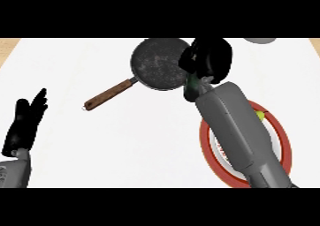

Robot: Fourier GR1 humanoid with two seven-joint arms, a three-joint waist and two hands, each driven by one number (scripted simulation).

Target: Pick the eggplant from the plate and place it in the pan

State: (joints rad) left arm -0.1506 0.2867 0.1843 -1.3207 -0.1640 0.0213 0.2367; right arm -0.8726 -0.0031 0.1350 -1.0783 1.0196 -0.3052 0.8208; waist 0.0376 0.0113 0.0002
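Eggplant (192,88) hangs curled inside right hand (208,59), long axis pointing down; pan (159,62) sits just left of it. Left hand (25,123) rests open, far off.

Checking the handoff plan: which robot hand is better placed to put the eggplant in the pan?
Right. The right robot hand is curled round the eggplant at the pan rim. The left robot hand rests open, far off at the left edge.
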